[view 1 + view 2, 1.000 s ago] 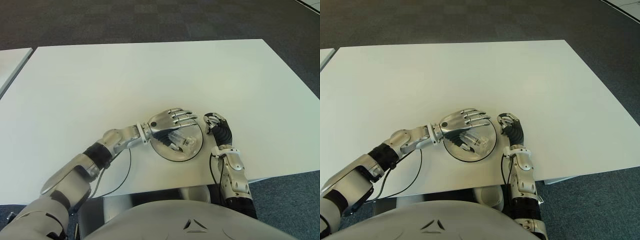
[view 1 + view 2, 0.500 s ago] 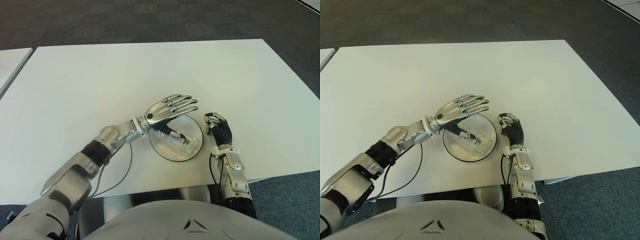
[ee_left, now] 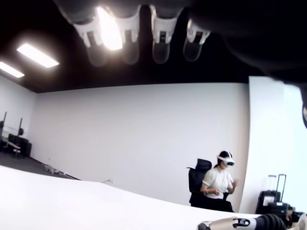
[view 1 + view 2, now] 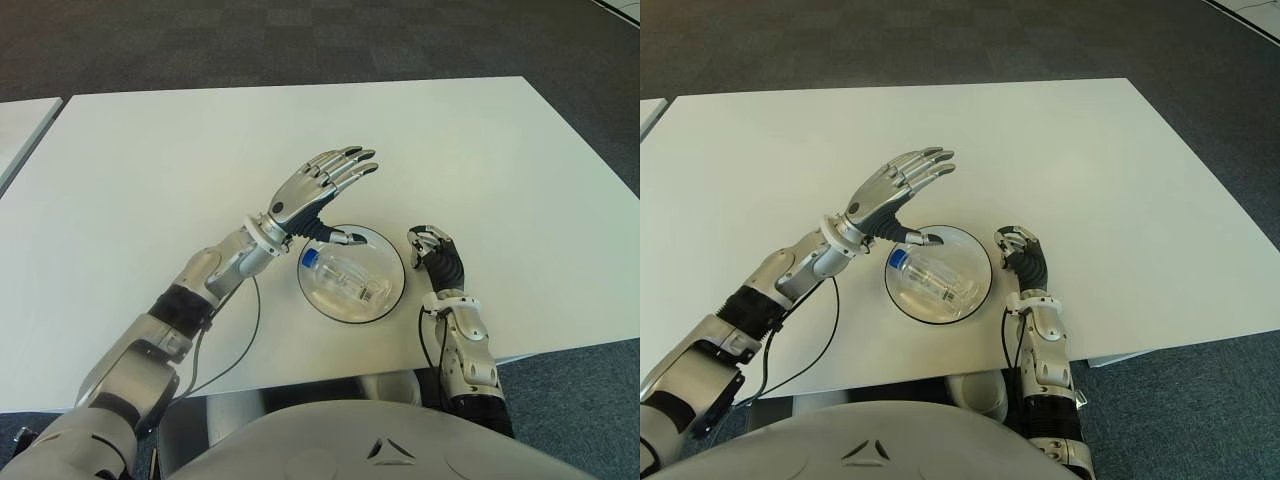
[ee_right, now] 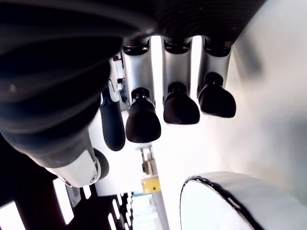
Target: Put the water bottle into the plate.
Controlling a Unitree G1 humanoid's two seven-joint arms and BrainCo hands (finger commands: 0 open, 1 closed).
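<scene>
A clear water bottle [image 4: 345, 280] with a blue cap lies on its side in the round white plate [image 4: 390, 297] near the table's front edge. My left hand [image 4: 318, 190] is raised above the plate's far left rim, fingers spread flat, holding nothing; its fingertips [image 3: 160, 52] show from below in the left wrist view. My right hand [image 4: 438, 256] shows beside the plate on its right, fingers curled with nothing in them; the right wrist view shows those fingers [image 5: 177, 105] bent next to the plate's rim [image 5: 211, 189].
The white table [image 4: 300, 140] spreads wide behind the plate. A second table's corner [image 4: 20, 120] shows at far left. A black cable [image 4: 245, 345] trails from my left forearm. In the left wrist view a person with a headset [image 3: 220, 182] sits far off.
My left hand has lifted off the bottle and drawn back up and to the left, fingers spread. The bottle stays lying in the plate. The right hand has not moved.
</scene>
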